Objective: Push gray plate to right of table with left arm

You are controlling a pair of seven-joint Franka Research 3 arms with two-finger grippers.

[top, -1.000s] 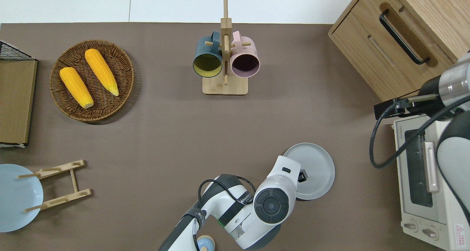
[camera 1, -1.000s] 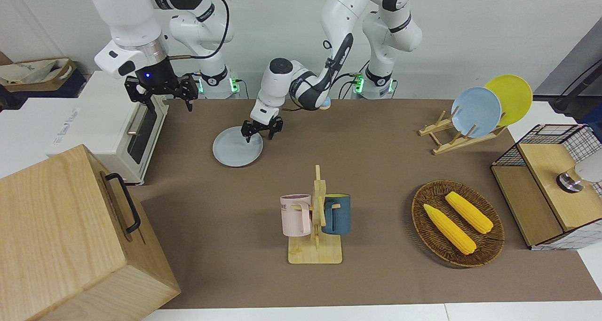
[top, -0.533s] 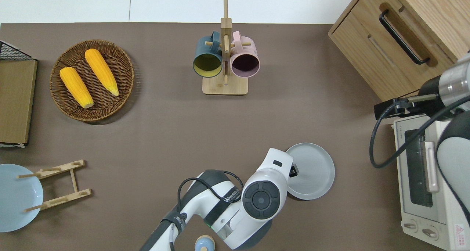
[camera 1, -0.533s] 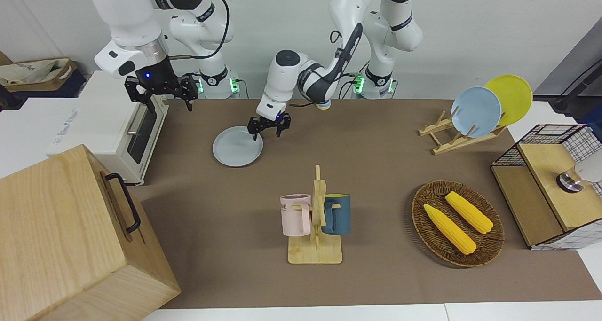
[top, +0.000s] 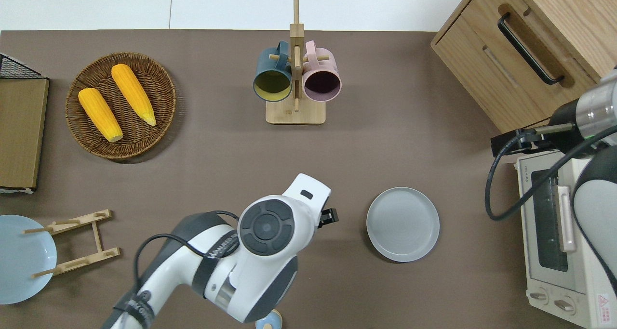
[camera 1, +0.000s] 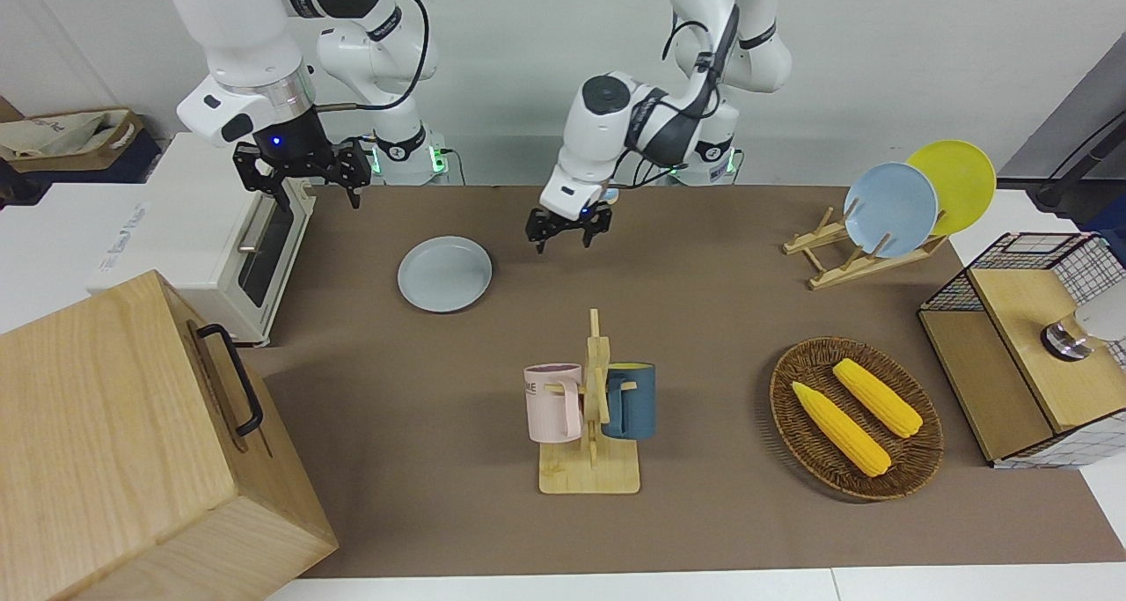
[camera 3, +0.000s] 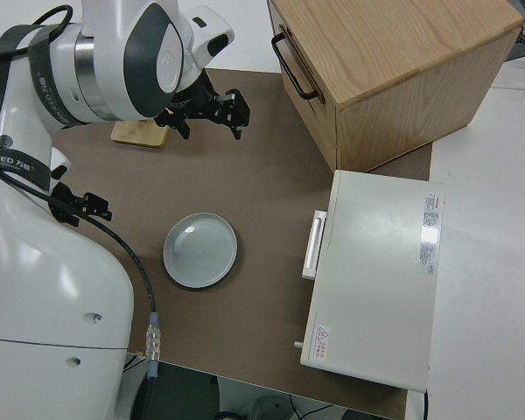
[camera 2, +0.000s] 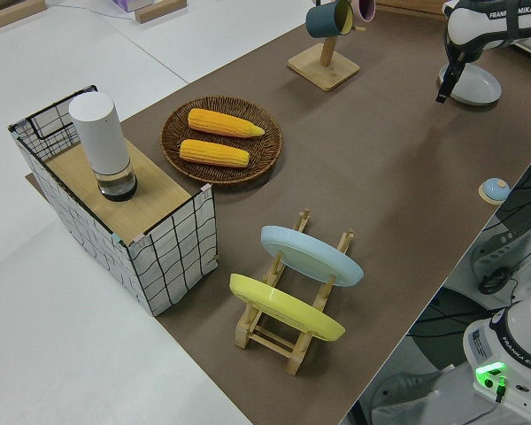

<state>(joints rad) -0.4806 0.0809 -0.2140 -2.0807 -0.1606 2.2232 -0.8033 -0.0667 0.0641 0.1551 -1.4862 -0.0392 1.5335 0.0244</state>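
while overhead hides it — left gripper (camera 1: 568,231) seems open.

My brown-covered table (top: 221,165) carries the round gray plate (top: 403,224) near my right arm's end, a wooden mug stand (top: 295,112), a wicker basket (top: 144,136), a wooden plate rack (top: 77,242), a wooden cabinet (top: 482,83) and a white toaster oven (top: 564,271).

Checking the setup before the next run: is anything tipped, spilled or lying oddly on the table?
Nothing stands out. The round gray plate lies flat on the brown table, apart from the left hand; both mugs hang on their wooden stand.
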